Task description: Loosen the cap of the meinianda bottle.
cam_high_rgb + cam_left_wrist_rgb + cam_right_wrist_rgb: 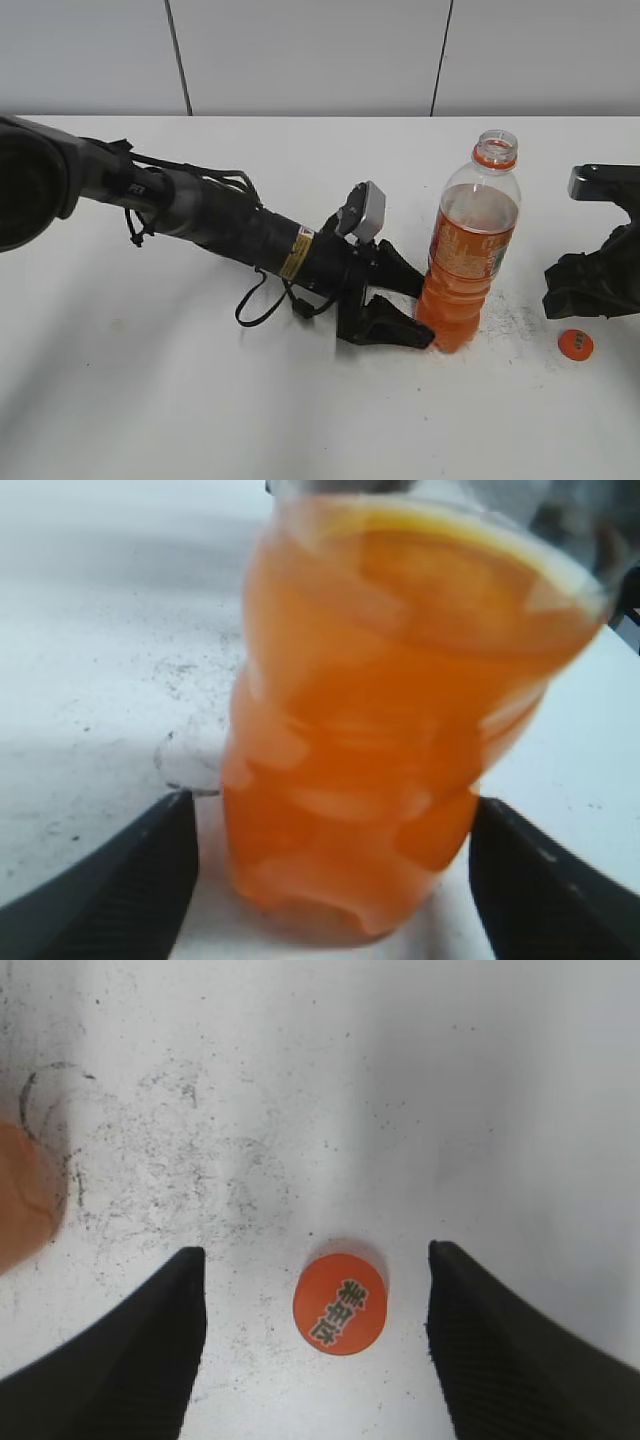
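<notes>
The meinianda bottle (470,260) stands upright on the white table, its mouth bare above the orange neck ring. In the left wrist view the bottle's ribbed base (380,710) fills the frame. My left gripper (425,315) is open, with its fingers on either side of the base (330,880) and a small gap on one side. The cap (575,344) lies flat on the table to the right of the bottle. My right gripper (585,305) hovers over it, open, and the cap (340,1303) lies between its fingers (315,1345) without touching them.
The white table (200,400) has dark scuff marks (180,1160) around the bottle. A grey panelled wall runs along the far edge. An edge of the bottle (20,1195) shows at the left of the right wrist view.
</notes>
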You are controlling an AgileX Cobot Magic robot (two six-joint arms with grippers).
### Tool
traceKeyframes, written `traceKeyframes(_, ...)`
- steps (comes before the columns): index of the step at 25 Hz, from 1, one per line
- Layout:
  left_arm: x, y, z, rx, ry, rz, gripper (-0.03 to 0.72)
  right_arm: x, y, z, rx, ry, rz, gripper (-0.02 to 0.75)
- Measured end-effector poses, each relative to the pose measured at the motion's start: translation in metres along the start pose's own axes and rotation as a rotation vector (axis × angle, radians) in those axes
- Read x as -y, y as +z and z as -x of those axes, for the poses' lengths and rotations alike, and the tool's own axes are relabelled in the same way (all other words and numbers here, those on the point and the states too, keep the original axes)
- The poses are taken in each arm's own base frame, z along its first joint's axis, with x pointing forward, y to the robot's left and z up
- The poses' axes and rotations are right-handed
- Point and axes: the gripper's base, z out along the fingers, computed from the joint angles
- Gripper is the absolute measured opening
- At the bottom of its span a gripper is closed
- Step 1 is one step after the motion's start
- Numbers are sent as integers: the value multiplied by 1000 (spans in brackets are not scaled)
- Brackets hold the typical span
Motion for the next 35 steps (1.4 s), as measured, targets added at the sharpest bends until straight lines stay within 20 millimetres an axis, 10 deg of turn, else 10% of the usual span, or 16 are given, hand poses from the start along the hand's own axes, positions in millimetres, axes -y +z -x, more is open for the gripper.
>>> traceKeyframes(13,-31,-71,12,-149,-23,210,652,0,-1,0,-4,0,3,506)
traceKeyframes(20,-37,-110,63,-140,-84,423,631,-6,-32,-1,32,-14,27,506)
traceKeyframes(35,43,-191,95,-255,-311,1029,613,-20,-99,-29,-35,-64,112,507)
